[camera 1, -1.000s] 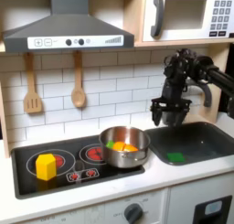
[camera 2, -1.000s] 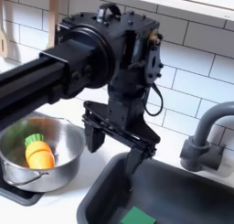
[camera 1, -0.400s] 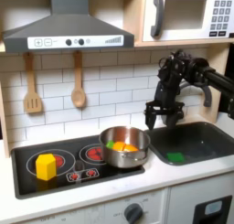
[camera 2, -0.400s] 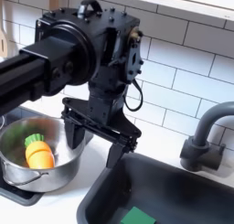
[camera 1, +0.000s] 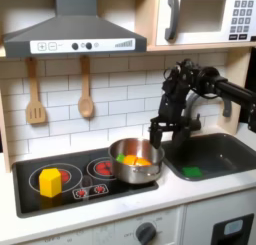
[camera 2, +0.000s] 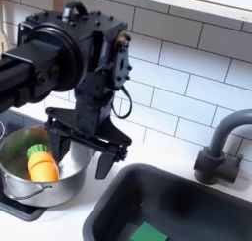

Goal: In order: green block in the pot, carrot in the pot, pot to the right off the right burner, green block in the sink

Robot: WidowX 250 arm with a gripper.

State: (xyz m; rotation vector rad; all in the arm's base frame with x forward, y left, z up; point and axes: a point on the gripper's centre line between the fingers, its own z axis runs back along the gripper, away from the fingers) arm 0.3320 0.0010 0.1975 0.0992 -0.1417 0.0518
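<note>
Nearest the camera in the second exterior view, the small bright green plastic cube (camera 2: 149, 232) lies flat on the floor of the dark grey recessed sink (camera 2: 212, 201), at about 5 o'clock from the gripper. It looks light, hard and a bit slick, so I'd pinch it across two flat sides if it ever needs moving. Behind that, the black gripper (camera 2: 80, 152) hangs empty with its fingers spread wide, just above the rim of the round shiny steel pot (camera 2: 20, 178). The pot looks stiff but slippery; hooking the rim wall seems safest. Inside it, at 9 o'clock from the gripper, sits the stubby orange toy carrot (camera 2: 41, 162).
</note>
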